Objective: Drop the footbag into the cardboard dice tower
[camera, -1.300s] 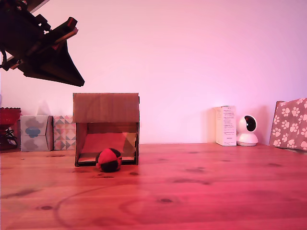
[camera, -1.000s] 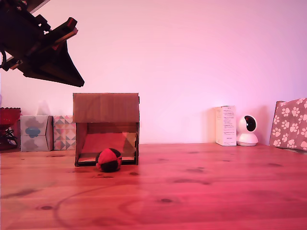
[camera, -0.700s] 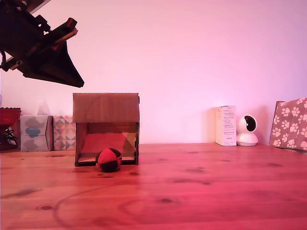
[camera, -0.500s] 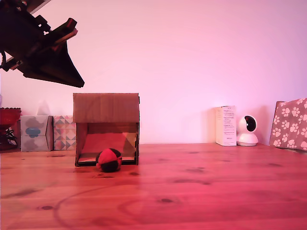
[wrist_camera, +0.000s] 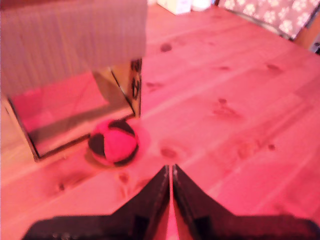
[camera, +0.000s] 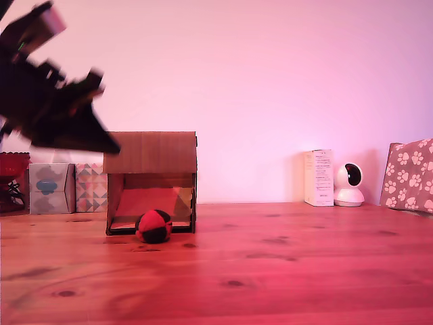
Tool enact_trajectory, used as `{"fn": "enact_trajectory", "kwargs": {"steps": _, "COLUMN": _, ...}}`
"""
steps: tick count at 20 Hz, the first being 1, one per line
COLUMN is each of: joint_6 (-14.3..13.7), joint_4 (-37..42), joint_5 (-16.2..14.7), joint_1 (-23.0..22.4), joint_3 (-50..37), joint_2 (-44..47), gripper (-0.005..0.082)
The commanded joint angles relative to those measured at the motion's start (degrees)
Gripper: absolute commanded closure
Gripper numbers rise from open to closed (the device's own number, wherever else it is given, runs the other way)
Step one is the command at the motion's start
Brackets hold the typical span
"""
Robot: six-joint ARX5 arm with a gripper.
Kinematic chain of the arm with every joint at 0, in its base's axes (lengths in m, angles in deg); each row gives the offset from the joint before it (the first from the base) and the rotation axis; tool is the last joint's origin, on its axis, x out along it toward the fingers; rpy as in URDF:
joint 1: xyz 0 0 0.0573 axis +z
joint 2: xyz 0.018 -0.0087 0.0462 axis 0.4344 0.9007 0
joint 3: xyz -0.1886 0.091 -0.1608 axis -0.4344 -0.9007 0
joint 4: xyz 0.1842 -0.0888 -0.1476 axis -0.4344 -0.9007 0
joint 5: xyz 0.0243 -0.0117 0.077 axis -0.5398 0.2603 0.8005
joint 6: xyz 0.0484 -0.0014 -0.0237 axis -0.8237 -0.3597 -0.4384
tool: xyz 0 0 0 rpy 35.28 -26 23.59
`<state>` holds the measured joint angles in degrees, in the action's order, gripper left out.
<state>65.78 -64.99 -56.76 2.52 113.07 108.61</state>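
Observation:
The red and black footbag [camera: 154,225] lies on the wooden table, right in front of the lower opening of the brown cardboard dice tower [camera: 150,152]. In the wrist view the footbag [wrist_camera: 113,142] rests at the foot of the tower's sloped ramp, beside the cardboard dice tower [wrist_camera: 70,40]. My gripper [camera: 101,141] hangs blurred in the air at the exterior view's left, at about the level of the tower's top and to its left. The gripper's tips [wrist_camera: 169,172] are shut together with nothing between them, well above the table and short of the footbag.
Two small patterned boxes [camera: 67,187] and a red bowl [camera: 13,164] stand left of the tower in the exterior view. A white carton [camera: 318,177], a small white camera [camera: 349,184] and a paw-print box [camera: 409,175] line the back right. The wooden table [camera: 270,271] spreads wide in front.
The arm has dropped from the exterior view's top left corner down toward the tower's top level, and it is motion-blurred. The footbag and tower have stayed put.

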Motion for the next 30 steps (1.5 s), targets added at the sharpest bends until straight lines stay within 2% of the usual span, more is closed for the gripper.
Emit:
{"fn": "enact_trajectory", "kwargs": {"steps": 1, "joint_6": -0.44, "joint_4": 2.86, "joint_5": -0.11, "joint_1": -0.11, "joint_3": -1.7, "joint_2": 1.11, "gripper": 0.0789}}
{"fn": "enact_trajectory", "kwargs": {"steps": 6, "joint_6": -0.44, "joint_4": 5.6, "joint_5": -0.15, "joint_1": -0.26, "joint_3": -1.9, "joint_2": 5.2, "gripper": 0.0788}}
{"fn": "enact_trajectory", "kwargs": {"steps": 12, "joint_6": -0.46, "joint_4": 18.67, "joint_5": -0.11, "joint_1": -0.96, "joint_3": -1.81, "joint_2": 15.54, "gripper": 0.0777}}
{"fn": "enact_trajectory", "kwargs": {"steps": 13, "joint_6": -0.5, "joint_4": 20.68, "joint_5": -0.11, "joint_1": -0.94, "joint_3": -1.64, "joint_2": 17.09, "gripper": 0.0727}}
{"fn": "enact_trajectory", "kwargs": {"steps": 14, "joint_6": -0.5, "joint_4": 22.49, "joint_5": -0.09, "joint_1": -0.94, "joint_3": -1.36, "joint_2": 18.73, "gripper": 0.055}}
{"fn": "enact_trajectory", "kwargs": {"steps": 16, "joint_6": -0.55, "joint_4": 24.65, "joint_5": 0.52, "joint_1": -0.94, "joint_3": 0.02, "joint_2": 21.81, "gripper": 0.0054}}
{"fn": "enact_trajectory", "kwargs": {"steps": 17, "joint_6": -1.01, "joint_4": 24.61, "joint_5": 1.05, "joint_1": -0.96, "joint_3": 1.18, "joint_2": 23.1, "gripper": -0.002}}
{"fn": "enact_trajectory", "kwargs": {"steps": 18, "joint_6": -1.09, "joint_4": 24.72, "joint_5": 1.25, "joint_1": -0.96, "joint_3": 2.29, "joint_2": 24.33, "gripper": 0.0009}}
{"fn": "enact_trajectory", "kwargs": {"steps": 24, "joint_6": -2.45, "joint_4": 24.48, "joint_5": 5.38, "joint_1": -0.94, "joint_3": 8.72, "joint_2": 30.75, "gripper": 0.0008}}
{"fn": "enact_trajectory", "kwargs": {"steps": 30, "joint_6": -2.45, "joint_4": 24.39, "joint_5": 6.82, "joint_1": -0.94, "joint_3": 14.53, "joint_2": 39.12, "gripper": 0.0008}}
